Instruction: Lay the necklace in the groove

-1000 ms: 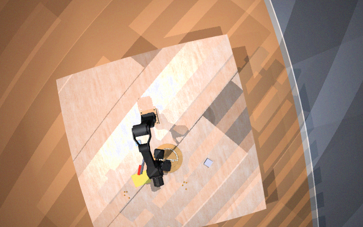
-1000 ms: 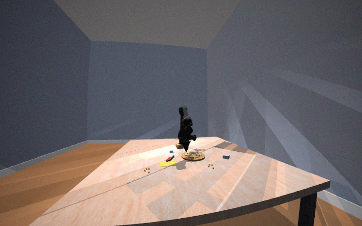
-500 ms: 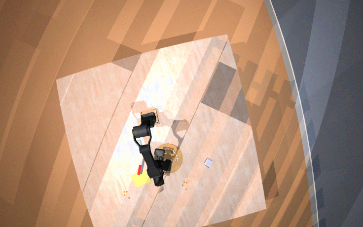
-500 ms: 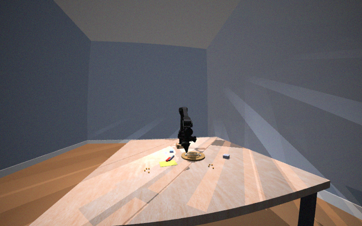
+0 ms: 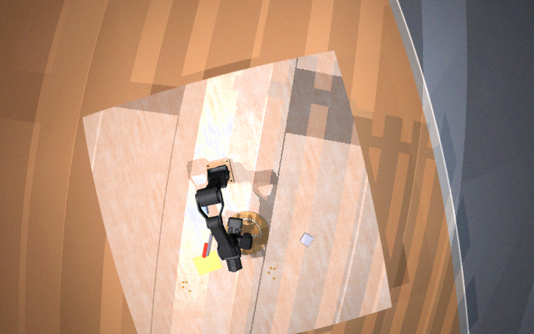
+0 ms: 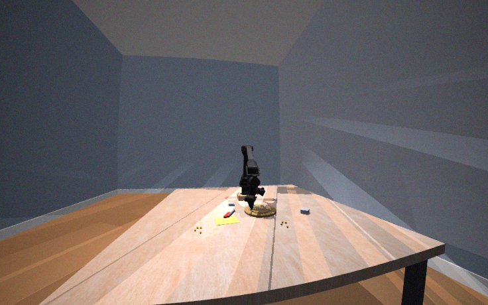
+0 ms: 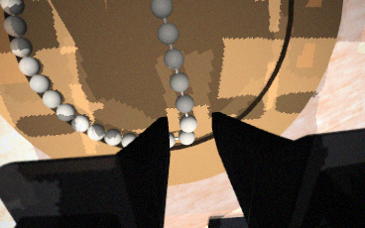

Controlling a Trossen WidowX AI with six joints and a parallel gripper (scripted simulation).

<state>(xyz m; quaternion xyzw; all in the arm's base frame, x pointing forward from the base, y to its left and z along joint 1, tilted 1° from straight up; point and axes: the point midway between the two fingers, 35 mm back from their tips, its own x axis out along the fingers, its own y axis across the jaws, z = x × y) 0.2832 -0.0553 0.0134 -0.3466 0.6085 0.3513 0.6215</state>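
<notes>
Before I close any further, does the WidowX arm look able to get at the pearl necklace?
Probably yes: the open gripper straddles a bend of the pearl necklace, and nothing visible stands between the fingers and those beads.

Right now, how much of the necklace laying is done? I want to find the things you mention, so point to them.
Partly done: one run of the pearl bead necklace [image 5: 258, 226] [image 7: 52, 99] follows the groove. In hand: nothing gripped yet; the fingers straddle the bead bend. Left: the strand crossing the board's [image 5: 264, 238] [image 6: 260, 215] [image 7: 193, 169] middle, beside bare groove.
</notes>
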